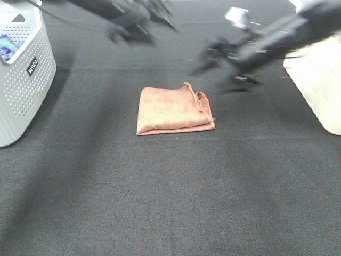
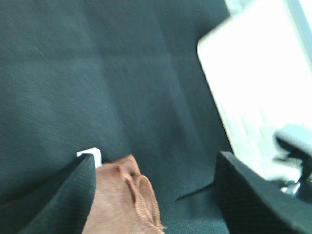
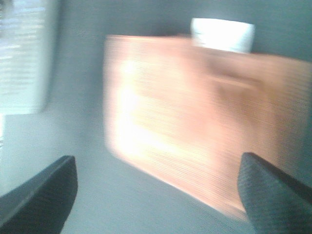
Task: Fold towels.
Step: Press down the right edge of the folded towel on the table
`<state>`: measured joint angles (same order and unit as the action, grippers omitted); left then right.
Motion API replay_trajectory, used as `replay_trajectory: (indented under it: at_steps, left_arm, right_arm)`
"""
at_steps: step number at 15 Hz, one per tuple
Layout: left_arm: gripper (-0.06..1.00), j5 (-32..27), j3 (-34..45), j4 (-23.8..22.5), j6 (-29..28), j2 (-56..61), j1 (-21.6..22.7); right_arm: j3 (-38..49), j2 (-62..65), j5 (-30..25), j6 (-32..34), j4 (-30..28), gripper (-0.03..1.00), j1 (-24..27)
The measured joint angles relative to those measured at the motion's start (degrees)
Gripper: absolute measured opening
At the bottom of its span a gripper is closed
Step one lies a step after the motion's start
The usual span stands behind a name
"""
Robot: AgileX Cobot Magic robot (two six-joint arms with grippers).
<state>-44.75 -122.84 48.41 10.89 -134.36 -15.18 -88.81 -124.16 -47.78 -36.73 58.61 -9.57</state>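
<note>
Looking down at a reddish-brown towel [image 1: 173, 111] lying near the middle of the black table [image 1: 160, 213], folded into a small, thick square. Seeing stacked layers along its near edge and a flap curling up on its right side. Spotting a little white tag [image 2: 90, 155] sticking out at one corner. Finding the left gripper [image 2: 155, 161] hanging up over that tag corner, not touching the towel, with its two fingers partly open and holding nothing. Finding the right gripper [image 3: 157, 161] hanging up near the towel too, spread wide apart and holding nothing. Seeing both arms looking blurry from the high camera, behind the towel. Noticing a grey basket [image 1: 26, 80] sitting at the left, well apart from the towel, with a blue thing [image 1: 8, 45] inside. Noticing a white bin [image 1: 319, 85] sitting at the right, also well apart.
</note>
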Motion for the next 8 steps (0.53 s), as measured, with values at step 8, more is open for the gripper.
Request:
replay_trajectory:
  at_steps: [8]
  left_arm:
    - [0.66, -7.8, 0.0, -0.9, 0.8, 4.0, 2.8]
  right_arm:
    - [-9.3, -11.3, 1.2, 0.2, 4.4, 0.83, -0.6]
